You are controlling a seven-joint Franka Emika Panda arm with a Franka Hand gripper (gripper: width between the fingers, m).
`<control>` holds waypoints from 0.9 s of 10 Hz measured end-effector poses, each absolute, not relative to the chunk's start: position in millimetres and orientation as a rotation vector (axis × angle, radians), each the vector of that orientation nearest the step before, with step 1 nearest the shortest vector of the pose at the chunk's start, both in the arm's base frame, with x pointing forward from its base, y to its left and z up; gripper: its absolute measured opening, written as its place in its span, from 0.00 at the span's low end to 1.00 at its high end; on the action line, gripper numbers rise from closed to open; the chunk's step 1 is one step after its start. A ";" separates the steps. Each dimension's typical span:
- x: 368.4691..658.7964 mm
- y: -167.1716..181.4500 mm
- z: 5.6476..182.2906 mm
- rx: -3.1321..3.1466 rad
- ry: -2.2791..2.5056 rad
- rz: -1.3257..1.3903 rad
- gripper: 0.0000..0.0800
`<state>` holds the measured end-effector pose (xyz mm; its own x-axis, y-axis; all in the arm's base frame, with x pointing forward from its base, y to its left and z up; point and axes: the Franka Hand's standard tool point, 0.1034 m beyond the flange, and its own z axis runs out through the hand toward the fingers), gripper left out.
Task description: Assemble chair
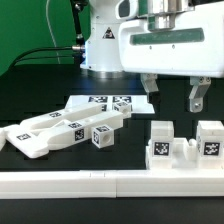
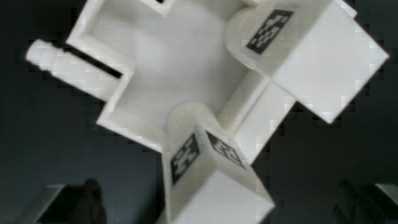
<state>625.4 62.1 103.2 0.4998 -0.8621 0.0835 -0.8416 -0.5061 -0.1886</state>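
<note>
The chair is in loose white tagged parts. A cluster of legs and bars [image 1: 62,130] lies at the exterior view's left, with a tagged cube end [image 1: 101,136]. The seat block [image 1: 185,148] with two tagged posts stands at the exterior view's right, near the rail. My gripper [image 1: 172,92] hangs open and empty above the table, behind the seat block. In the blurred wrist view my gripper [image 2: 217,205] shows its two dark fingers [image 2: 71,205] wide apart. A chunky white tagged part [image 2: 196,90] lies below, its end reaching between them. Whether it touches them I cannot tell.
The marker board [image 1: 105,103] lies flat on the black table behind the left cluster. The long plain white border rail [image 1: 110,182] runs along the front. The robot's white base [image 1: 100,45] stands at the back, with a green backdrop behind it.
</note>
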 end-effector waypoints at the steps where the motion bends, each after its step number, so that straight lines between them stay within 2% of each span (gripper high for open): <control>1: 626.3 60.5 104.1 -2.696 1.353 -0.259 0.81; 5: 625.0 53.0 103.7 -2.894 0.904 -0.339 0.81; 7: 603.0 45.1 89.3 -2.987 0.672 -0.325 0.81; 9: 599.5 49.1 86.3 -3.028 0.529 -0.322 0.81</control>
<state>599.5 49.1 86.3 0.9198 -0.3402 0.1954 -0.3296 -0.9403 -0.0852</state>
